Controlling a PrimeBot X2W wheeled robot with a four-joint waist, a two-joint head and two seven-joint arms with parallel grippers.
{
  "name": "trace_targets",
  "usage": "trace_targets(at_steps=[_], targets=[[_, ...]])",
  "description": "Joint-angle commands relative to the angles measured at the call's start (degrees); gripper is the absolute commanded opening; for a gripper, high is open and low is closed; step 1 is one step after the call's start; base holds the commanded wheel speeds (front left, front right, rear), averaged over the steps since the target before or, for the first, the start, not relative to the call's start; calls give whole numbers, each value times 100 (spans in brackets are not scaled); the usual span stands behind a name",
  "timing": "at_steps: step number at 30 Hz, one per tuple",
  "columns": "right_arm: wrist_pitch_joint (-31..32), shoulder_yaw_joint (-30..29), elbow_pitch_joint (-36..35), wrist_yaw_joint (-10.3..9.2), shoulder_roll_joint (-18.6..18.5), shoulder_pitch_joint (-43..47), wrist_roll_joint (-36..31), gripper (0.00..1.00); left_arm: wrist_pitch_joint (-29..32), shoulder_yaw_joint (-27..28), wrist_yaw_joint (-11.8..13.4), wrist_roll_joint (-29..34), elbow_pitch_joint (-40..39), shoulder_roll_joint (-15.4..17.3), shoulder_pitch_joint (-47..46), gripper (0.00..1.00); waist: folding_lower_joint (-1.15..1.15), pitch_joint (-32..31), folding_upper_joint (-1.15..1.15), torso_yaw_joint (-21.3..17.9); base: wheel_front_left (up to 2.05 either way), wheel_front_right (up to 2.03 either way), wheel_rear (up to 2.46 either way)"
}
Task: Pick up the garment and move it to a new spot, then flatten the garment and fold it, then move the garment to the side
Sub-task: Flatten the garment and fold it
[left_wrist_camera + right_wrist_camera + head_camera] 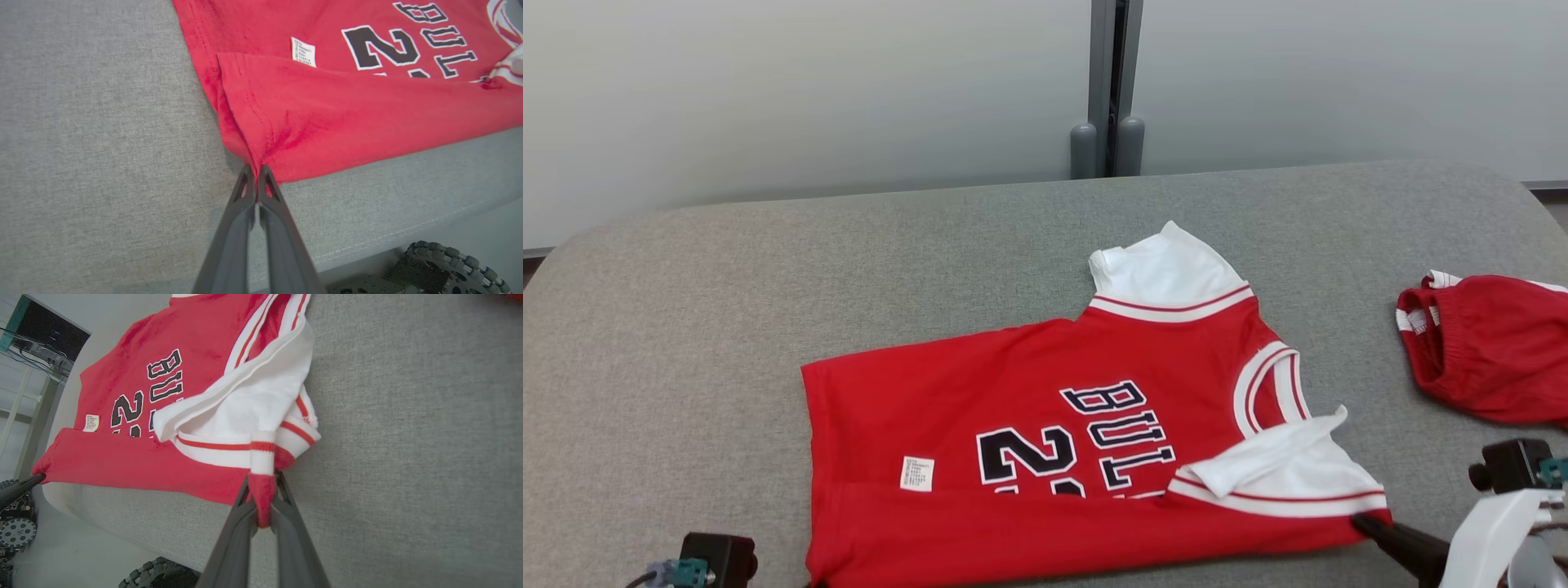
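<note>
The garment (1045, 408) is a red jersey with white sleeves and black lettering, lying sideways on the grey padded table (768, 286). Its near long edge is folded over towards the lettering. My left gripper (256, 171) is shut on the hem corner of the garment (327, 110) at the lower left. My right gripper (261, 486) is shut on the red and white sleeve edge of the garment (171, 375), and its dark fingers (1388, 535) show at the shirt's lower right corner in the head view.
A second red garment with white trim (1494, 351) lies bunched at the table's right edge. The table's near edge (408, 232) runs just behind both grippers, with wheels (449, 265) below it. Bare grey surface lies to the left and far side.
</note>
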Motion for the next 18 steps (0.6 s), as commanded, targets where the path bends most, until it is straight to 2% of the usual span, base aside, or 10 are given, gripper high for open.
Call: trace_targets(at_steps=[1, 12, 13, 14, 15, 18], targets=[[65, -57, -25, 2, -28, 107, -37, 0, 29, -1, 45, -22, -29, 64, 69, 0, 0, -6, 0, -5, 0, 0, 0], [734, -856, -523, 2, 242, 832, -443, 0, 338, -56, 252, -109, -337, 229, 260, 0, 0, 29, 0, -54, 0, 0, 0], [800, -928, -548, 2, 289, 863, -513, 0, 380, -66, 275, -111, -343, 237, 261, 23, 0, 36, 0, -58, 0, 0, 0], [852, -1007, -575, 2, 339, 888, -586, 49, 412, -78, 295, -120, -341, 244, 266, 84, 0, 46, 0, -62, 0, 0, 0], [903, -1100, -595, 2, 400, 912, -646, 100, 447, -79, 317, -150, -342, 242, 275, 100, 0, 54, 0, -64, 0, 0, 0], [1066, -1345, -729, 2, 565, 989, -830, 100, 468, -71, 351, -133, -409, 261, 262, 100, 0, 71, 0, -66, 0, 0, 0]])
